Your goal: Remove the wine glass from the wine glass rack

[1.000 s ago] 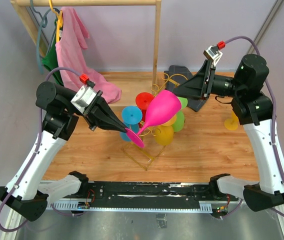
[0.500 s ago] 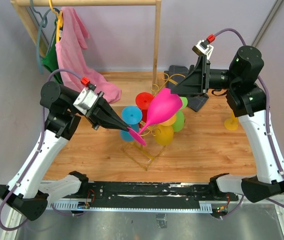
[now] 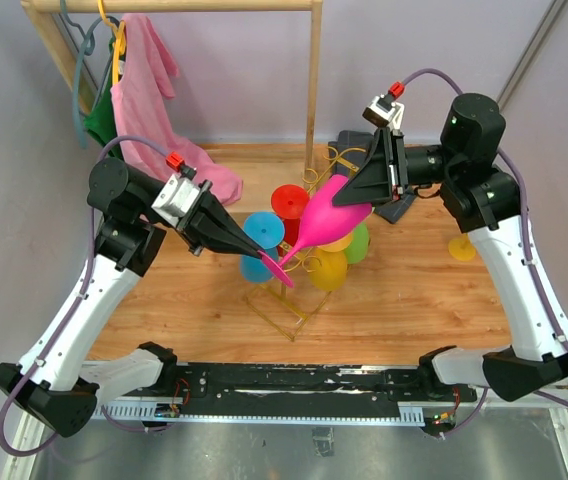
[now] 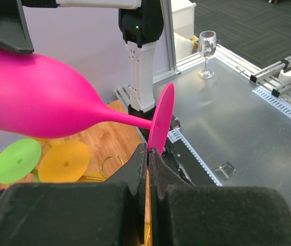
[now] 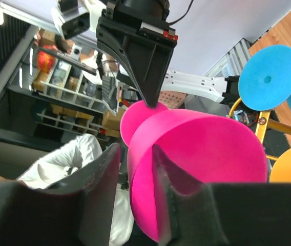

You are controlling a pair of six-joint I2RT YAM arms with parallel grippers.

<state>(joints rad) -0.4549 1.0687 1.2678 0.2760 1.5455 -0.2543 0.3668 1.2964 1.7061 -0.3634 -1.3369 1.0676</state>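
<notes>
The pink wine glass (image 3: 326, 212) lies tilted above the gold wire wine glass rack (image 3: 289, 315), with its stem sloping down to the left. My left gripper (image 3: 261, 258) is shut on the rim of its round foot (image 4: 161, 118), with the bowl (image 4: 33, 97) up to the left in the left wrist view. My right gripper (image 3: 352, 192) is at the mouth of the bowl. In the right wrist view its jaws (image 5: 135, 151) have narrowed on the bowl wall (image 5: 207, 148), one finger inside and one outside.
Blue (image 3: 262, 230), red (image 3: 289, 200), yellow (image 3: 327, 270) and green (image 3: 359, 242) glasses still hang on the rack. A yellow glass (image 3: 462, 245) stands on the table at the right. A wooden clothes rack (image 3: 314, 80) with a pink cloth (image 3: 149, 90) stands at the back.
My right arm has swung left to the glass's mouth and its jaws have narrowed from wide open onto the bowl wall. The left gripper kept its hold and stayed at about the same height.
</notes>
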